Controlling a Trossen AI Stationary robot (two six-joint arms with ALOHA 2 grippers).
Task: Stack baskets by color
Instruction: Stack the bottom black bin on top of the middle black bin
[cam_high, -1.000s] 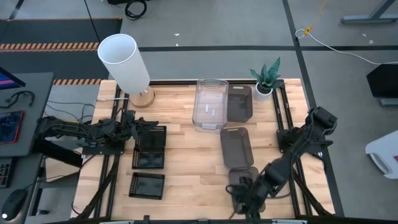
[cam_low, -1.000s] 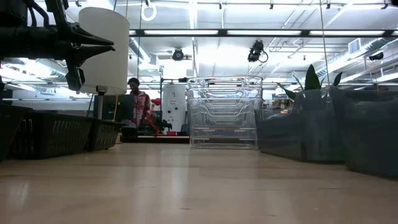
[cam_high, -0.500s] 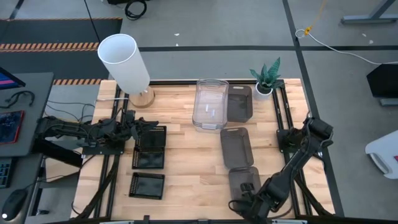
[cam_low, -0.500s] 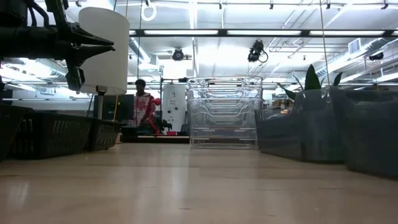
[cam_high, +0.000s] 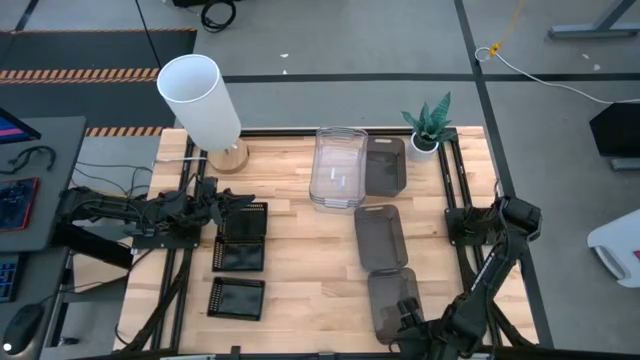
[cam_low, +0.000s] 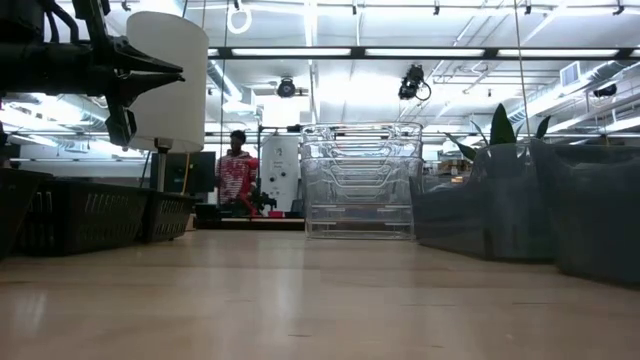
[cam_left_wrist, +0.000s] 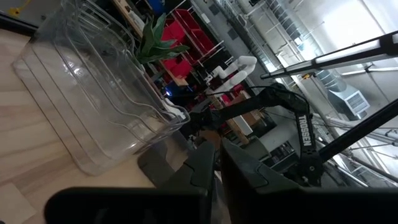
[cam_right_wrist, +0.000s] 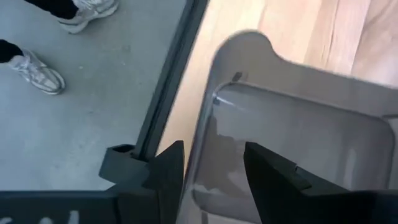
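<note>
Three smoky grey baskets lie on the table's right half: one at the far edge (cam_high: 385, 165), one in the middle (cam_high: 380, 236) and one nearest the front edge (cam_high: 390, 298). A stack of clear baskets (cam_high: 338, 168) stands beside the far one. Black grid baskets (cam_high: 241, 255) lie in a column on the left. My right gripper (cam_high: 408, 323) is open and points steeply down over the nearest grey basket's front end. Its fingers (cam_right_wrist: 169, 168) stand on either side of that basket's rim (cam_right_wrist: 208, 106), one outside and one inside, with a gap to each. My left gripper (cam_high: 236, 204) hovers shut and empty by the black baskets.
A white cylindrical lamp (cam_high: 200, 98) stands at the far left corner and a small potted plant (cam_high: 428, 124) at the far right. Bare wood lies in the table's middle (cam_high: 300, 270). A person (cam_low: 237, 172) moves about in the room behind, and shoes (cam_right_wrist: 37, 71) show on the floor beside the table.
My right gripper has gone toward the table's near edge and a little down, rolling as it went. It has moved from over the nearest grey basket to that basket's front end, and more of the basket now shows. The person in the background has walked to the right.
</note>
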